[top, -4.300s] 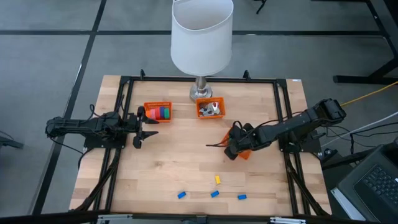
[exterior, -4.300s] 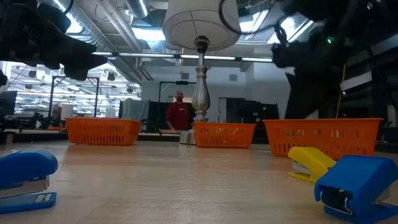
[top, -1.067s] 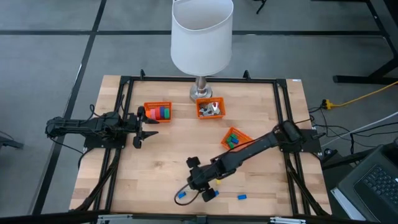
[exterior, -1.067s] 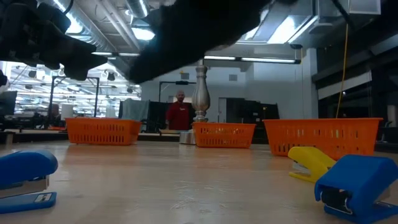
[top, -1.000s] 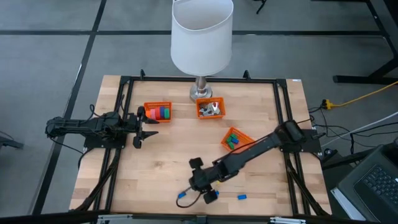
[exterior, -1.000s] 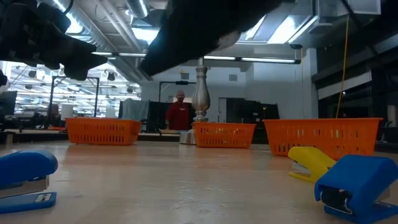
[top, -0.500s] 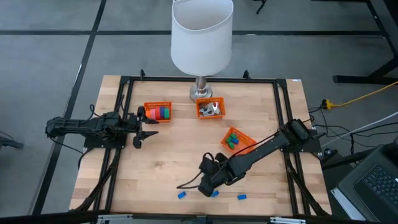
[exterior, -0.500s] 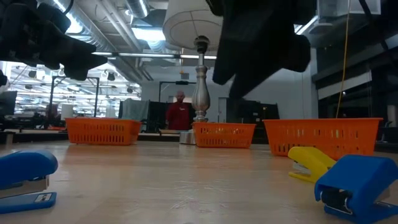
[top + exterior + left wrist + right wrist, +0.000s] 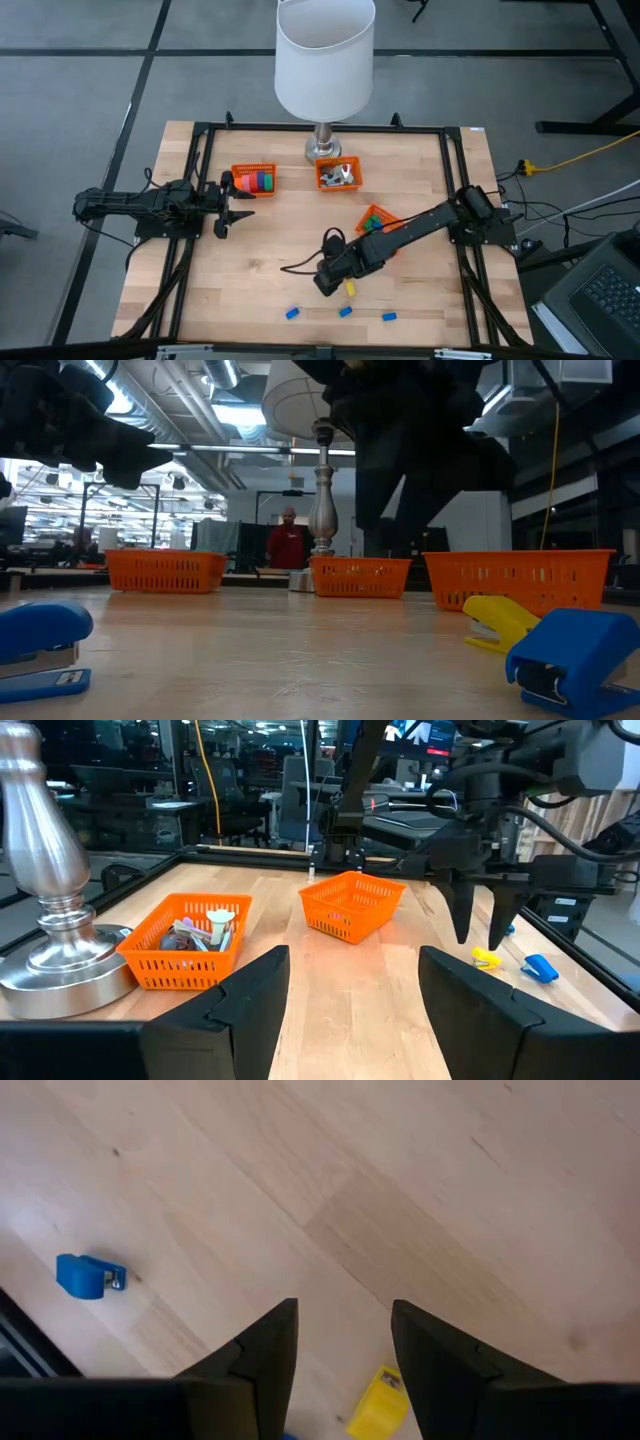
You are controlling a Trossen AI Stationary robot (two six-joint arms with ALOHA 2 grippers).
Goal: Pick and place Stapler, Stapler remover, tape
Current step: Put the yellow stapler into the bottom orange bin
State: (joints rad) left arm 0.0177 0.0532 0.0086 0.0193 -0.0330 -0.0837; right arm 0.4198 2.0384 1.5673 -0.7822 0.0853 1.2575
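step in hand: stapler pick, approach phase, nothing grabbed yet

right tool (image 9: 325, 280): hanging over the surface (image 9: 270, 235) around 6 o'clock of its middle, fingers spread with the yellow stapler partly between them in the right wrist view

target, probably: yellow stapler (image 9: 350, 289), lying just beside that tool at roughly its 4 o'clock, apart from the fingers

next move, best guess: small shift toward 4 o'clock to centre over the yellow body, maybe a wrist turn to square the fingers across it, then straight down and a squeeze; after that a carry to the stapler basket (image 9: 378, 222) at about 2 o'clock

other staplers: blue staplers (image 9: 344, 311) strung along the near edge, 5 to 7 o'clock, well apart from each other

left tool (image 9: 235, 200): parked at 9 o'clock, spread wide, holding nothing

tape rolls (image 9: 261, 182): already sitting in the tape basket (image 9: 240, 170) at 11 o'clock

stapler removers (image 9: 340, 177): silvery pile in its own basket at 12 o'clock, next to the lamp (image 9: 323, 60) base

edges: blue ones close to the front lip, so not much slack for a nudge that way; black frame rail (image 9: 190, 270) down the side

open room: plenty of bare wood between 7 and 10 o'clock, clear lane from the yellow stapler up to its basket

watch out: dark cable (image 9: 297, 268) looping beside the right tool, possible snag
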